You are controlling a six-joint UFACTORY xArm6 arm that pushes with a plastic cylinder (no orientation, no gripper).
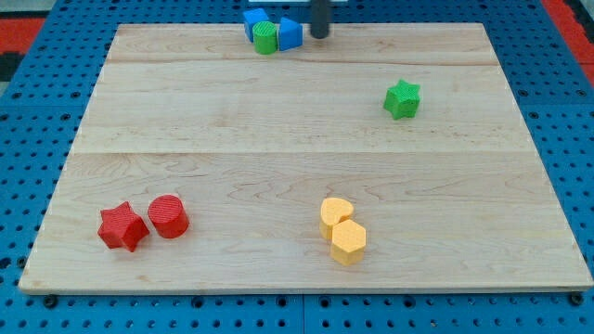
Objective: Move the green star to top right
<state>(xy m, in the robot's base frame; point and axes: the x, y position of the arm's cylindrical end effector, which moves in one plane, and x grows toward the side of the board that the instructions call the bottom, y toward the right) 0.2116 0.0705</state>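
Note:
The green star (402, 99) lies on the wooden board (278, 139) in the upper right part, well below and left of the top right corner. My tip (320, 35) is at the view's top centre, just right of a cluster of blocks, far to the upper left of the green star and not touching it.
By the tip at the top edge sit a blue block (253, 21), a green cylinder (266, 39) and a blue cube (290, 34). A red star (122, 226) and red cylinder (168, 216) lie bottom left. Two yellow blocks (337, 214) (349, 242) lie bottom centre-right.

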